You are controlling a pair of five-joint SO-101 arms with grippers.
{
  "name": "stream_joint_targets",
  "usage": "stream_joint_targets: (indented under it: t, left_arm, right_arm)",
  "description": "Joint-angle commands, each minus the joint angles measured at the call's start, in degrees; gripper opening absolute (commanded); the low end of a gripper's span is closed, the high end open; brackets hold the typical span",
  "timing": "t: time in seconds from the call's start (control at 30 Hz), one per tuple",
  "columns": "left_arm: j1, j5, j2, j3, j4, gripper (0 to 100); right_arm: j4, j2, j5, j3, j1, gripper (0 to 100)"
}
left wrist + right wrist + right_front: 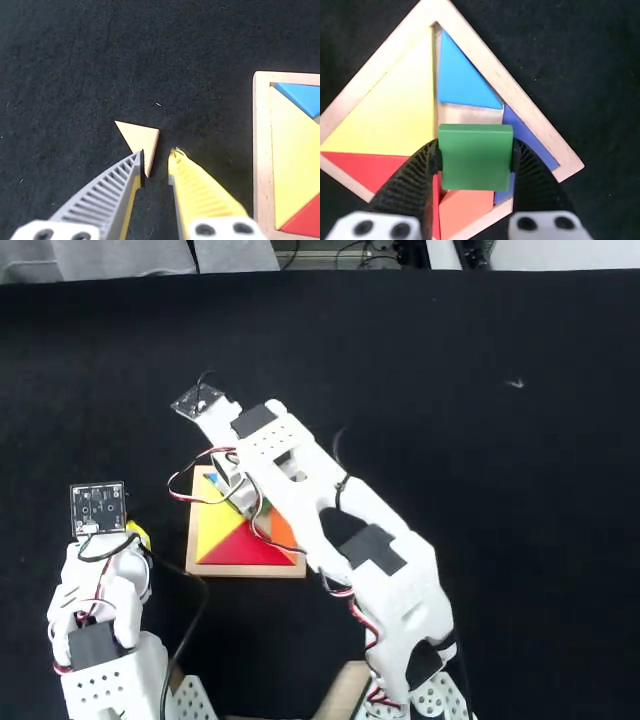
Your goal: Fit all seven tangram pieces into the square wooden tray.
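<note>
High view: I see the square wooden tray (245,570) left of centre on the black table (480,490), nearer its front edge; my right arm (340,530) lies across it.
Left wrist view: the left fingers (200,185) stand open, straddling the tip of a plain wooden triangle (139,137) on the table, apart from the tray's rim.
Right wrist view: the right fingers (407,182) clamp a green square (475,156) over the tray, just beside the blue triangle (462,75).
</note>
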State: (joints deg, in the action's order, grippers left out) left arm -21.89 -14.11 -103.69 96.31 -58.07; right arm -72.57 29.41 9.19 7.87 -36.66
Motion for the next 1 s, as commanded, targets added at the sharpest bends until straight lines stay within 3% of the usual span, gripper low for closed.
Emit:
stream_joint_targets:
  t: [0.0,0.2,0.4,0.73,0.8,0.93,0.97]
  left_arm:
    - [0.3,-0.4,-0.4,1.1,-0.4,10]
    - [0.3,-0.4,-0.4,1.1,-0.3,10]
    - [0.3,-0.4,-0.4,1.1,-0.3,10]
    - [0.4,-0.4,-0.4,1.1,-0.3,10]
    - [0.4,-0.4,-0.4,1.1,-0.3,10]
    - [0.4,-0.4,-0.4,1.1,-0.3,10]
    - [0.4,-0.4,-0.4,1.1,-0.3,10]
  right_arm:
    - [0.6,-0.5,-2.8,3.7,-0.5,6.5]
    - [0.5,-0.6,-3.3,3.8,-1.8,8.7]
    - [-1.1,-0.6,-3.0,4.1,-3.6,25.3]
    - [-3.4,-5.6,-2.7,4.7,-1.9,25.4]
    - [-7.0,-8.9,-1.0,5.8,-0.1,22.1]
    - [-9.6,-14.4,2.4,3.4,2.1,0.3]
    - [-9.1,-14.8,2.7,1.4,1.9,2.8]
